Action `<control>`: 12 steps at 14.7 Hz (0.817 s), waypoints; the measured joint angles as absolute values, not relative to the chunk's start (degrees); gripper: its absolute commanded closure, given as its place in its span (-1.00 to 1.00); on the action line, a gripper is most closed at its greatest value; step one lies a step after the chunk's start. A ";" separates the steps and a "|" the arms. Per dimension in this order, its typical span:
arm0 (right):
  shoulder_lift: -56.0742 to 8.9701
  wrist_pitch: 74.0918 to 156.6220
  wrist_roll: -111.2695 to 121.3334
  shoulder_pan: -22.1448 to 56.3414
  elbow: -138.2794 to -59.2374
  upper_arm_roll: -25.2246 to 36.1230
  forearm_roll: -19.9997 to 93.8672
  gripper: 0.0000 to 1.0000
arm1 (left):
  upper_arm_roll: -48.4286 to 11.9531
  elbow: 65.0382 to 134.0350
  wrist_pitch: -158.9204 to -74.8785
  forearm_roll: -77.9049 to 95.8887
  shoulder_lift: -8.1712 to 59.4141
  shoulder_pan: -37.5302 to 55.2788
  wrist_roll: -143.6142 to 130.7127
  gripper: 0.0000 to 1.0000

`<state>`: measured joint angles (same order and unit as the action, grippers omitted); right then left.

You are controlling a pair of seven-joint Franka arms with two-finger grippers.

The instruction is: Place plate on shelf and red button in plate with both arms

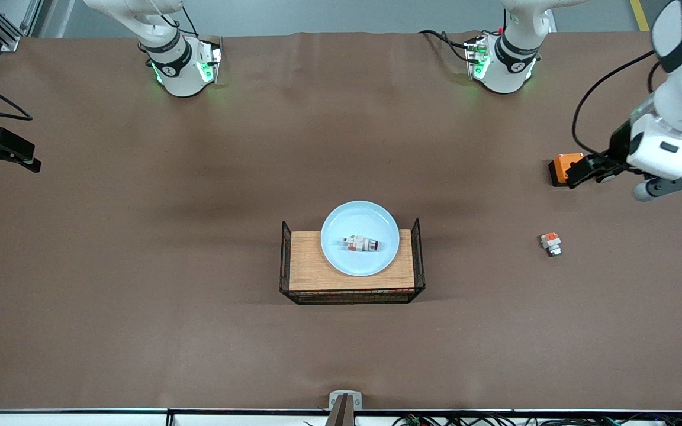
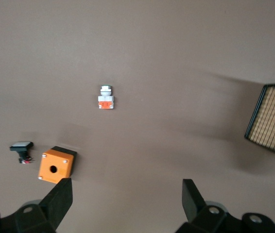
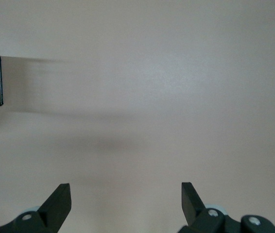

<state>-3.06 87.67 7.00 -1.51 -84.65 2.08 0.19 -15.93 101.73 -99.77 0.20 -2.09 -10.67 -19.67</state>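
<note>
The plate (image 1: pixel 360 238) sat on the wooden board (image 1: pixel 308 260) of a small wire-sided rack (image 1: pixel 285 260) in the middle of the tabletop (image 1: pixel 140 236), and the red button (image 1: pixel 362 243) lay on its side inside the plate, roughly at its centre. Judged from that, both placements looked done — nothing of the task seemed left but for the arms to stand clear.

The left gripper (image 2: pixel 127 194) hung empty with its fingers spread wide, over the left arm's end of the tabletop, above an orange box with a hole in its top (image 2: pixel 55 166). A shorter orange-and-white piece (image 2: pixel 106 97) and a small black-stemmed button (image 2: pixel 22 149) lay near there, well apart from the rack.

The right gripper (image 3: pixel 126 196) was likewise spread and empty, over bare tabletop at the right arm's end, with only a corner of the rack visible in its wrist view. Neither gripper touched anything.
</note>
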 measured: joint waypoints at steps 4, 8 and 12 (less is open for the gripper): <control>-3.06 87.67 7.01 -1.50 -84.64 2.07 0.19 -1.00 | -15.65 101.80 -97.92 1.65 -4.42 -14.67 -11.75 -0.98; -3.06 87.67 7.01 -1.49 -84.64 2.08 0.19 -1.00 | -15.37 98.73 -98.32 1.76 -3.66 -15.41 -10.62 -0.99; -3.06 87.67 7.01 -1.71 -84.64 2.55 0.19 -1.00 | -14.59 91.62 -98.40 1.76 1.19 -13.48 -10.24 -0.99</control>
